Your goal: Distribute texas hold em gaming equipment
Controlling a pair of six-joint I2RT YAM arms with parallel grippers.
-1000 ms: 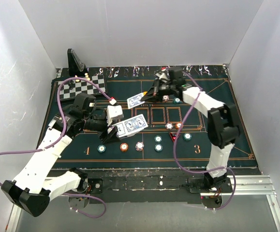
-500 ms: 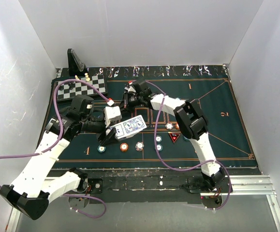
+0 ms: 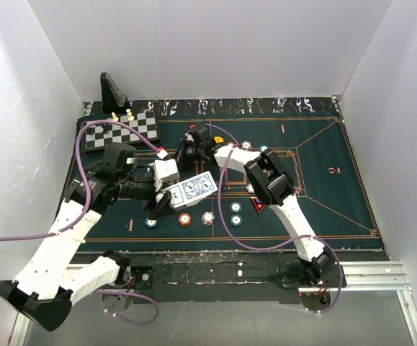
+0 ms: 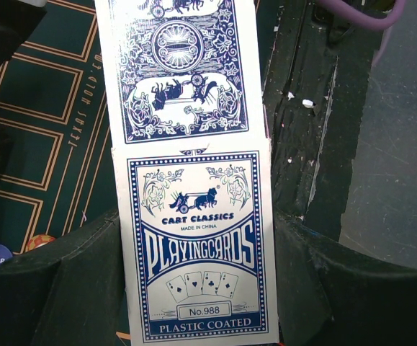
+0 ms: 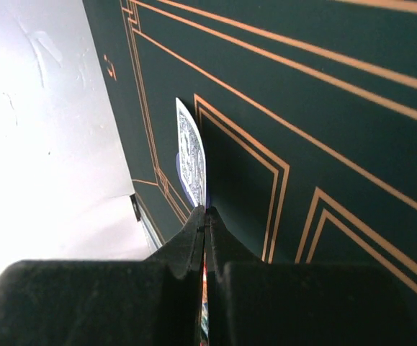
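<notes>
Playing-card box [image 4: 197, 252], glossy white cardboard printed with blue scrollwork, had its flap [image 4: 173, 65] folded open. It was clamped flat between the matte black fingers [image 4: 64, 288] of the left gripper [image 3: 166, 198], over the felt at centre-left of the overhead view. A single card [image 5: 191, 155], thin, slightly bowed and blue-patterned, showed edge-on in the right wrist view. The right gripper [image 5: 204, 220] had it pinched tight, close over the dark green mat [image 5: 323, 130] with its orange lines. Below the box I saw round flat pieces on the mat: a teal chip [image 3: 151, 222], an orange chip [image 3: 185, 218] and a whitish chip [image 3: 207, 216]. A red triangle marker [image 3: 258, 205] lay further right. My left arm stretched up from lower left, elbow bent, wrist pointing right. My right arm doubled over from lower right, with its wrist at upper centre near the chessboard [image 3: 122, 130].
</notes>
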